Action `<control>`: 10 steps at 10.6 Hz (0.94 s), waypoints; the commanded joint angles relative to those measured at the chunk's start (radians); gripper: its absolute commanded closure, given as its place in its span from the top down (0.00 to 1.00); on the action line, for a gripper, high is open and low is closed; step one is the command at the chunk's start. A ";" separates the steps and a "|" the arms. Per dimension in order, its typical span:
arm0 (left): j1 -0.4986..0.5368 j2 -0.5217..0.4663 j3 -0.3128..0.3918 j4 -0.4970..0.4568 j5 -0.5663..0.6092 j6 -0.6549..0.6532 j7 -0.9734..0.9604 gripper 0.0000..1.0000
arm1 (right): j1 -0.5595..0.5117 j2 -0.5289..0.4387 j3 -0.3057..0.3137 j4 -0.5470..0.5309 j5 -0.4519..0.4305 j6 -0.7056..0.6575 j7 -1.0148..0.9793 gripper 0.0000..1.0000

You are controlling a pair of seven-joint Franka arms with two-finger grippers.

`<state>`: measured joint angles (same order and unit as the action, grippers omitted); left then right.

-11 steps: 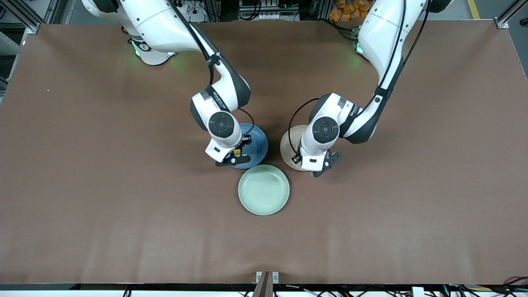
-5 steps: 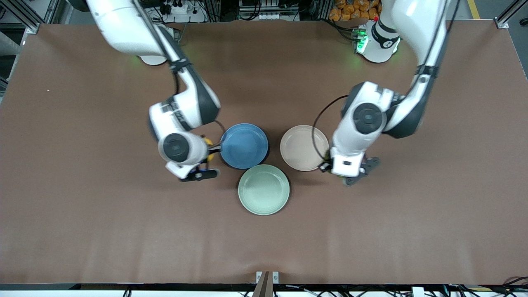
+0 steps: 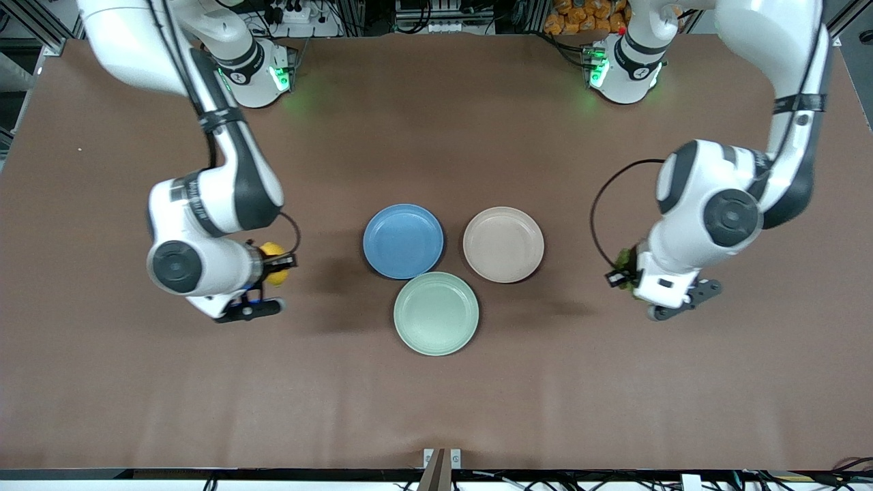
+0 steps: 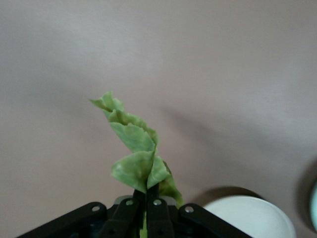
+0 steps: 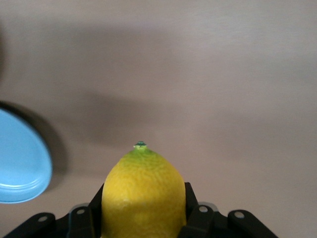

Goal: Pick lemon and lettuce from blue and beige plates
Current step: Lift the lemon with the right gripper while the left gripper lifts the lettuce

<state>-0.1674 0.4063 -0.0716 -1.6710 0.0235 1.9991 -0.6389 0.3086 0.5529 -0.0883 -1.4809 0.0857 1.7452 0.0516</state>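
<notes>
Right gripper [image 3: 273, 269] clamps small yellow lemon [image 5: 142, 191], left gripper [image 4: 147, 201] pinches wrinkled green lettuce leaf [image 4: 133, 148]; both over bare table [image 3: 436, 402]. Lower before releasing.

Both tools up, clamped: right tool [image 3: 267, 290], left tool [image 3: 644, 292].

No readable text

No label, brand, number or sign is legible on arms, plates or table.

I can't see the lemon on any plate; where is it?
The lemon is held in the right end effector, over bare table toward the right arm's end, beside the blue plate.
</notes>
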 commanded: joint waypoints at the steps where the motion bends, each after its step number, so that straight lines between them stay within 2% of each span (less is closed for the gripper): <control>1: 0.058 0.038 -0.011 -0.013 0.021 -0.008 0.082 0.00 | -0.054 -0.025 0.010 -0.007 -0.066 -0.015 -0.025 0.18; 6: 0.077 0.136 -0.010 -0.024 0.022 -0.008 0.094 0.01 | -0.190 -0.039 0.007 -0.030 -0.086 0.003 -0.203 0.19; 7: 0.092 0.156 -0.008 -0.021 0.022 -0.006 0.099 0.08 | -0.209 -0.074 0.007 -0.097 -0.086 0.055 -0.203 0.19; 9: 0.120 0.166 -0.010 -0.015 0.023 0.000 0.140 1.00 | -0.233 -0.175 0.007 -0.304 -0.084 0.216 -0.203 0.22; 10: 0.123 0.151 -0.010 -0.015 0.022 -0.005 0.169 1.00 | -0.235 -0.216 0.007 -0.378 -0.084 0.262 -0.203 0.22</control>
<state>-0.0598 0.5734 -0.0726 -1.6995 0.0236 2.0035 -0.5103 0.0883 0.4662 -0.0963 -1.6703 0.0163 1.9237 -0.1460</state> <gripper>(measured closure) 0.806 0.392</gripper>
